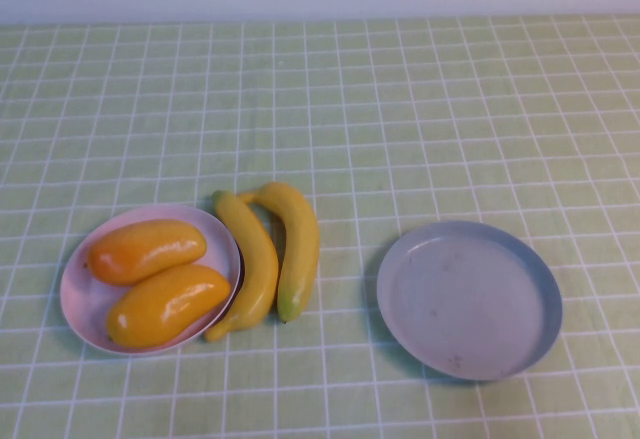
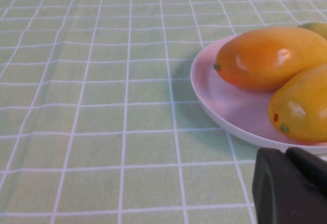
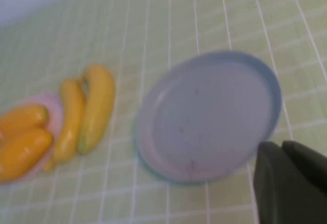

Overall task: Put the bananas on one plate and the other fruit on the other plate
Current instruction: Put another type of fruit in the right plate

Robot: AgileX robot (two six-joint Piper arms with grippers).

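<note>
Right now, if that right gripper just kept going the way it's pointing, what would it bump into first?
Probably the grey-blue plate: the right gripper shows at its near rim in the right wrist view, with the bananas farther along. Depth is uncertain.

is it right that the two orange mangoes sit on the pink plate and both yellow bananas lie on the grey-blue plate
Not quite. The high view shows the two curved yellow bananas on the checked cloth beside the round pale pink plate; the round grey-blue plate holds nothing. The two glossy orange mangoes do sit on the pink plate.
</note>
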